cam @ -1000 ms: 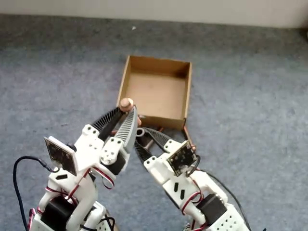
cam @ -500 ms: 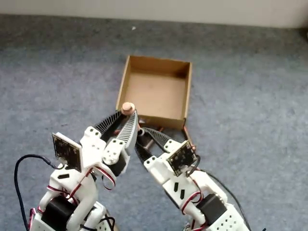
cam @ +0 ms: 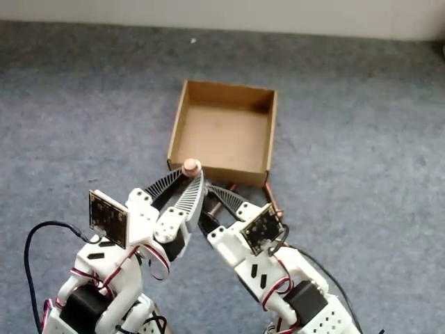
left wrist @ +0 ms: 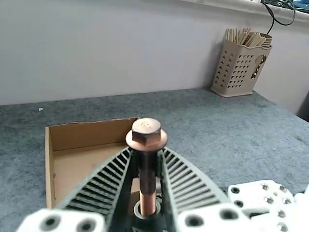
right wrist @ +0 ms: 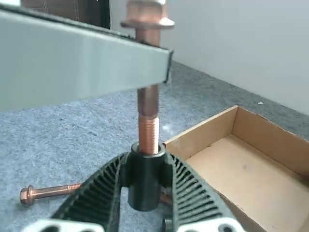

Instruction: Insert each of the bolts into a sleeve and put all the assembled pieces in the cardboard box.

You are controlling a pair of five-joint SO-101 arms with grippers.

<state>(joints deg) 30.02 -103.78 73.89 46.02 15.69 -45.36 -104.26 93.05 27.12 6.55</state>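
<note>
**Grip state.** The left fingers (left wrist: pixel 108 181) are closed on the bolt (left wrist: pixel 146 166). They clamp the plain shank just under the flanged head. The bolt stands upright, head up and thread down. The right fingers (right wrist: pixel 99 195) are closed around the sleeve (right wrist: pixel 145 186), a black tube held upright with its bore facing up. The thread tip sits at the sleeve mouth and appears just entered. Depth inside the bore cannot be read.

**Position.** The left gripper (cam: pixel 189 177) is stacked above the right gripper (right wrist: pixel 145 166). Both are over the carpet (cam: pixel 83 104), just in front of the near wall of the box (cam: pixel 176 118). No assembly is in the box yet. A spare bolt (right wrist: pixel 47 193) lies flat on the carpet near the right gripper.

**Step in hand (judged).** The bolt is being seated in the sleeve. Most of the shank is outside the bore.

**Fault risks.**
- Tilt: if the bolt and sleeve axes are not in line, the thread may bind on the bore rim and jam partway.
- Slip: pushing down on a bound thread may slide the shank up through the left fingers, or drive the sleeve down through the right fingers.
- Clash: the left fingers grip between head and sleeve, so a full descent may bring the two grippers into contact before the head seats.
- Early release: opening the left fingers while the bolt is shallow may let it topple onto the carpet.
</note>
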